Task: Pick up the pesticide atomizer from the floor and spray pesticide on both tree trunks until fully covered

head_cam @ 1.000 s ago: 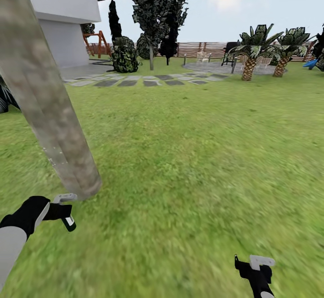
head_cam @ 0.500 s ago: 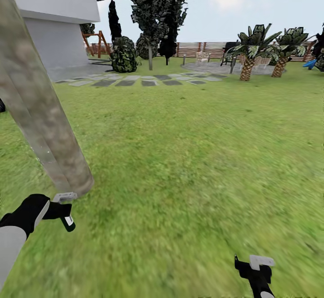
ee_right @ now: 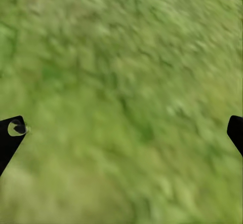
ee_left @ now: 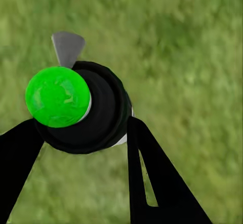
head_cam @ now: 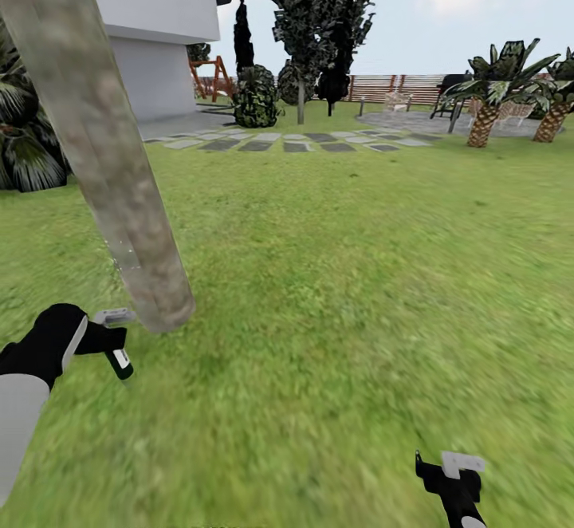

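One gripper is loaded: your left gripper is clamped on the atomizer, low at the near left, the bottle hanging down over the lawn. From the left wrist you see its dark round body between the two fingers, with a bright green disc at the end facing the camera. Your right gripper, near right, is spread wide over grass with nothing in it.

Just beyond the left gripper stands the trunk, its base close by. I judge you are at the spraying step for this tree. Next, you need to lift the bottle and turn its nozzle toward the bark; which way it points now I cannot tell. The second tree stands far off near the fence.
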Controlling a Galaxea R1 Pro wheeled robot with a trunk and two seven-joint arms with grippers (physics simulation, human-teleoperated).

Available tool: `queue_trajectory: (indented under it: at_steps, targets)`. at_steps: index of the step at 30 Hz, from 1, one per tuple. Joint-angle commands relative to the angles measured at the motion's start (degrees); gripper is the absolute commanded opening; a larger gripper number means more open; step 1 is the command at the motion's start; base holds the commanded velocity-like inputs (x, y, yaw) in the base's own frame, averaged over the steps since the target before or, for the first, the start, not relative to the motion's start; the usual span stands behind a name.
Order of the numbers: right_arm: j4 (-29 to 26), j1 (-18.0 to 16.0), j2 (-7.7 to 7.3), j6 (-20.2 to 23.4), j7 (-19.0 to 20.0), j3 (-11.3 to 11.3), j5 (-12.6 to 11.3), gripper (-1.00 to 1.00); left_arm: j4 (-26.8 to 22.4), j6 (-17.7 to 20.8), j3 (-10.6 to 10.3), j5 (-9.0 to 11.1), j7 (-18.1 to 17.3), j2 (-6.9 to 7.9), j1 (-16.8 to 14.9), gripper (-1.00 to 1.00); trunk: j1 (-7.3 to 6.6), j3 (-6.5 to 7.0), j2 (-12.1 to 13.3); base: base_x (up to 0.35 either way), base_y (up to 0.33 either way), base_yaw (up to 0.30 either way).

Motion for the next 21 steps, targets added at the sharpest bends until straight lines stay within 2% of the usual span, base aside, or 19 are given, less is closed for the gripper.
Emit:
queue_trajectory:
  at_steps: [1,4,8,13,17,20,21]
  targets:
    - [0.01,-0.02,-0.01,-0.15,-0.15,0.51,-0.46,1.0,-0.88,0.93,0.07,-0.75,-0.4,-0.06,-0.82,-1.0,-0.01,-0.06,-0.02,0.0,0.0,0.245]
    - [0.01,-0.02,-0.01,-0.11,-0.15,0.5,-0.46,1.0,-1.71,1.38,-0.15,-0.98,-0.28,-0.16,-2.29,-1.0,-0.01,-0.06,-0.02,0.0,0.0,0.094]
    - [0.01,-0.02,-0.03,-0.14,-0.15,0.5,-0.46,1.0,-1.92,1.22,-0.15,-0.8,1.04,-0.49,-2.53,-1.0,-0.01,-0.06,-0.02,0.0,0.0,0.013]
    - [0.01,-0.02,-0.09,-0.12,-0.15,0.5,-0.46,1.0,-2.77,1.02,-0.24,-0.73,1.18,-2.51,-2.64,-1.0,-0.01,-0.06,-0.02,0.0,0.0,0.001]
    - [0.01,-0.02,-0.1,-0.1,-0.15,0.5,-0.46,1.0,-6.63,1.18,-0.33,-0.81,1.15,-2.53,-2.57,-1.0,-0.01,-0.06,-0.02,0.0,0.0,0.0]
    - [0.01,-0.02,-0.1,-0.11,-0.15,0.5,-0.46,1.0,-7.17,1.28,-0.42,-0.9,1.17,-2.3,-2.65,-1.0,-0.01,-0.06,-0.02,0.0,0.0,0.0]
    - [0.01,-0.02,-0.1,-0.12,-0.15,0.5,-0.46,1.0,-7.24,1.38,-0.43,-1.54,1.16,-2.15,-2.93,-1.0,-0.01,-0.06,-0.02,0.0,0.0,0.0]
